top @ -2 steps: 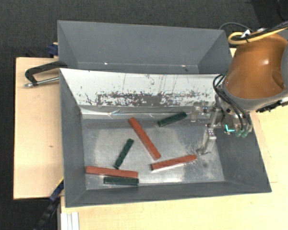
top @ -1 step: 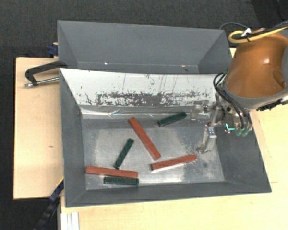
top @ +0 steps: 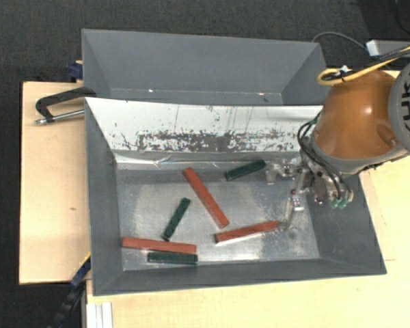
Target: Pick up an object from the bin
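Toward the right side of the grey bin (top: 101, 203), the gripper (top: 292, 216) hangs low under the arm's orange cover (top: 355, 125), just above the right end of a red stick (top: 246, 233) lying on the floor at lower right; whether its grip is released or clenched cannot be told. A longer red stick (top: 206, 197) lies diagonally at centre, a dark green stick (top: 244, 170) near the back wall, another green stick (top: 175, 218) left of centre, and a red and green pair (top: 160, 250) along the lower left.

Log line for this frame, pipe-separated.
end effector low at right side of bin | nearest: right end of front-right red bar | nothing seen held | green bar by back wall
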Tool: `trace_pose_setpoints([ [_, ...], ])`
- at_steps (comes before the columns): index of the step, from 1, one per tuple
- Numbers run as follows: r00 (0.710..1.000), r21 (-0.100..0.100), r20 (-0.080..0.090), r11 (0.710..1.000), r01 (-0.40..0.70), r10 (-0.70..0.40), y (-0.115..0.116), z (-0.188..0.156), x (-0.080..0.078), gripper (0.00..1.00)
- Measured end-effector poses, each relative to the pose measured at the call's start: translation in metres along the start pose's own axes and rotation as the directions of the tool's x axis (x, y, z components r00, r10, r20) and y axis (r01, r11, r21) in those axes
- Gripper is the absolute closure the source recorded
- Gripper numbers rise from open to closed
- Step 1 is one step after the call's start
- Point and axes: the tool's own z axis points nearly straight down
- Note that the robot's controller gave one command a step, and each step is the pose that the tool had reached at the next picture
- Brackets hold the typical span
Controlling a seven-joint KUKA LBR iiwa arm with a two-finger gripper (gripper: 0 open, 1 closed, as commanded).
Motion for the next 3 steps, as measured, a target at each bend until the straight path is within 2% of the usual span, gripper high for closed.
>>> trace_pose_setpoints([
  [1,0.984,-0.001,-0.006,0.984,0.178,-0.178,0.024,0.047,-0.001,0.0],
  [2,0.97,-0.007,-0.01,0.97,0.245,-0.245,0.016,0.067,0.009,0.0],
  [3,0.971,-0.004,-0.008,0.972,0.237,-0.237,0.052,0.095,0.0,1.0],
])
